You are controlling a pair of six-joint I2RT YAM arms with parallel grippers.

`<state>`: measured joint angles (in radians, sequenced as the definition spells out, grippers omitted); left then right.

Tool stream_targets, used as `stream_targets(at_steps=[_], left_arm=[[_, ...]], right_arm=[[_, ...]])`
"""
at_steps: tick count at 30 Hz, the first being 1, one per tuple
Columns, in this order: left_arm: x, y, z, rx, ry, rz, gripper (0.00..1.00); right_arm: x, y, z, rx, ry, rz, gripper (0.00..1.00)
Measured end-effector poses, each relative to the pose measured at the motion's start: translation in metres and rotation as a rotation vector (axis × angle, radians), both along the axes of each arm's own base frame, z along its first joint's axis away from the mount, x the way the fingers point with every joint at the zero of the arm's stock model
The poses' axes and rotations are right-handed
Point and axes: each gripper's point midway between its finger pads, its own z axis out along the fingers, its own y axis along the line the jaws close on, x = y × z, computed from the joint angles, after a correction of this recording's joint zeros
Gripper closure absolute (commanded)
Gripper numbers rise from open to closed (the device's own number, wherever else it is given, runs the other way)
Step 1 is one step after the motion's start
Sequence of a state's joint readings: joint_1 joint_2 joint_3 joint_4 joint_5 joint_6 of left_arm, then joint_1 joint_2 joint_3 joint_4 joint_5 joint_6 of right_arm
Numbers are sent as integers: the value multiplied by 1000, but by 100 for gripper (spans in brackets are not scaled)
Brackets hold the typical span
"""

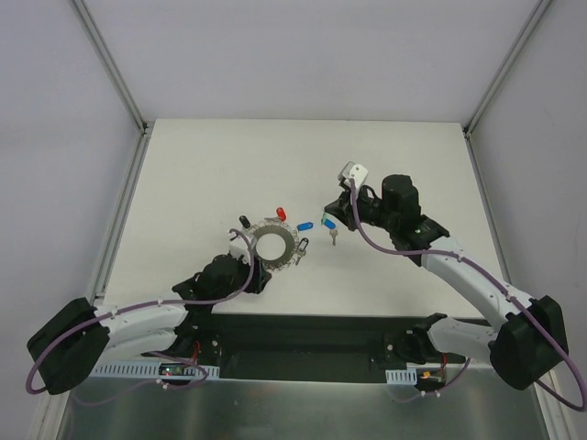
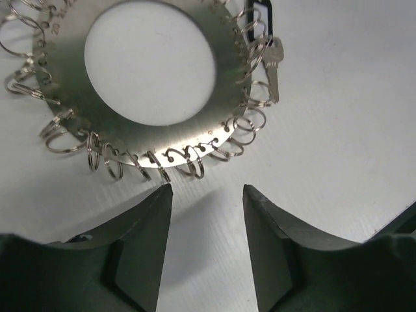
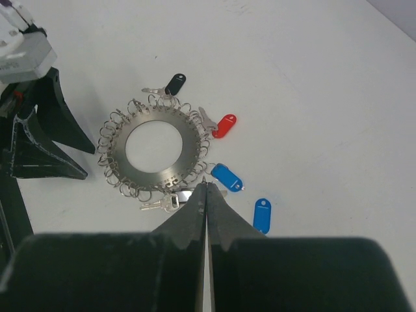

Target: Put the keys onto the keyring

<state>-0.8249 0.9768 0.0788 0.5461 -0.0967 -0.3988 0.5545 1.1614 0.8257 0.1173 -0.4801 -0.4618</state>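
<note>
Blue-tagged key (image 3: 226,176) points radially away from the keyring (image 3: 196,148) (lying flat).

White arms (image 1: 147,318), blk joints (image 1: 69,344) — purple cables (image 1: 367,244).

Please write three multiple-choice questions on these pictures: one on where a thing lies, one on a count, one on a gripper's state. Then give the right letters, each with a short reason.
1. In the top view, where is the red tag relative to the keyring?
A. At its far rim
B. At its near rim, toward the arm bases
C. Inside its hole

2. How many coloured tags show in the right wrist view?
A. Two
B. Five
C. Six

3. How does the left gripper stand?
A. Shut on the keyring
B. Shut on a key
C. Open, nothing between its fingers

1 A: the tag lies beyond the ring.
2 B: two black tags, one red, two blue tags.
3 C: its fingers stand apart around an empty gap.
</note>
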Motion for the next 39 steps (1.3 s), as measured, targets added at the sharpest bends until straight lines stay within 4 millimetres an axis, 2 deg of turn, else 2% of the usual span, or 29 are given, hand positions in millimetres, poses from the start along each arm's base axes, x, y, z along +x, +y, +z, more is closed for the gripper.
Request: stream_targets(at_steps=[2,8,11,15,19,28,39], left_arm=[[2,-1,12,4,32,34,45],[17,-7,75,-60,72,163,44],[12,-11,84,-38,132,200,51],[2,-16,74,71,225,248,60],[0,-16,62,190,282,317,75],[-2,4,36,335,344,419,78],[3,-6,19,397,383,437,80]], right_arm=[[-2,-3,0,-6,4,-5,99],[-8,-11,-2,-31,25,-30,99],[-10,-15,-2,-38,30,-42,99],[-11,-18,-6,-53,45,-55,99],[-11,-21,-9,-66,57,-69,99],[-12,-24,-14,-81,70,-82,99],[-11,-24,-14,-82,70,-85,99]])
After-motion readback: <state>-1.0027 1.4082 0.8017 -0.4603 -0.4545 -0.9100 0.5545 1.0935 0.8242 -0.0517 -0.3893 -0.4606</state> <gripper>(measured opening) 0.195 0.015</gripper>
